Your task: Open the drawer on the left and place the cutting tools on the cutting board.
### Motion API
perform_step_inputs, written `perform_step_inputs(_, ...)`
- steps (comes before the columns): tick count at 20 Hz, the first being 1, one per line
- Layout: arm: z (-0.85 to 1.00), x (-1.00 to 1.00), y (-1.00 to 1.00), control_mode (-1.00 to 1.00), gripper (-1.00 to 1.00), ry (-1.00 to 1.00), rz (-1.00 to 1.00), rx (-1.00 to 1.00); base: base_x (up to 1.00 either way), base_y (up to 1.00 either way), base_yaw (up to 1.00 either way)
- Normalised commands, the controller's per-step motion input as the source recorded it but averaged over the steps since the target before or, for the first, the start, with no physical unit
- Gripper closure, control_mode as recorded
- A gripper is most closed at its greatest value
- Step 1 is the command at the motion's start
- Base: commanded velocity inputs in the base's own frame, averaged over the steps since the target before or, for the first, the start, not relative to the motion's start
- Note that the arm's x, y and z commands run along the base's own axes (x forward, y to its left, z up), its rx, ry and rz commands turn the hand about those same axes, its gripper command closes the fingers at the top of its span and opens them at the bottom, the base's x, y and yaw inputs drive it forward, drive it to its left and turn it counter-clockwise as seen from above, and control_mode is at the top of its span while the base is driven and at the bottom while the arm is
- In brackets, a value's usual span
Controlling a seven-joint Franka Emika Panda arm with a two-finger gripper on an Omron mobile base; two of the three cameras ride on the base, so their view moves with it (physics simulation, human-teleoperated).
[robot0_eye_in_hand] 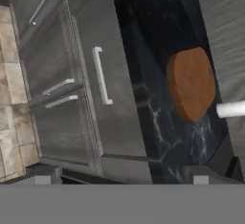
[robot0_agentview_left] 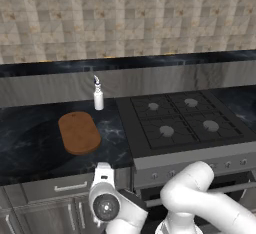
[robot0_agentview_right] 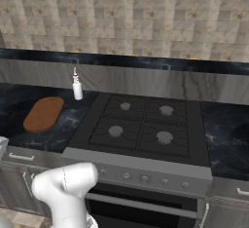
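Note:
The drawer [robot0_eye_in_hand: 117, 122] is shut, its grey front [robot0_agentview_left: 45, 190] sitting just under the dark counter edge, with its silver bar handle [robot0_eye_in_hand: 102, 74] in plain sight. My gripper [robot0_eye_in_hand: 122, 177] hovers some way in front of it, open, the two fingertips [robot0_eye_in_hand: 43, 175] far apart and nothing between them. On the counter above the drawer lies the brown oval cutting board [robot0_agentview_left: 79, 132] [robot0_agentview_right: 44, 113] [robot0_eye_in_hand: 191, 83], bare. The cutting tools are hidden.
A white bottle [robot0_agentview_left: 98, 98] [robot0_agentview_right: 77, 89] stands behind the board's far end. The black hob [robot0_agentview_left: 180, 120] [robot0_agentview_right: 141, 127] lies right of the board, with the oven front below it. Grey cabinet doors [robot0_eye_in_hand: 52, 122] with slim handles sit under the drawer.

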Motion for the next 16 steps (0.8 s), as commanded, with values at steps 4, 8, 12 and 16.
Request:
perform_step_inputs(4,-0.55,0.01,0.61,-1.0,-1.0,-0.07,0.0,-0.31,0.0,0.0,0.0)
perform_step_inputs(8,-0.21,0.02,0.56,-1.0,-1.0,-0.12,0.0,-0.36,0.0,0.0,0.0)
perform_step_inputs(12,-0.09,0.0,0.51,-1.0,-1.0,-0.17,0.0,-0.32,0.0,0.0,0.0)
perform_step_inputs(16,-0.03,0.07,0.5,-1.0,-1.0,-0.19,0.0,-0.26,0.0,0.0,0.0)
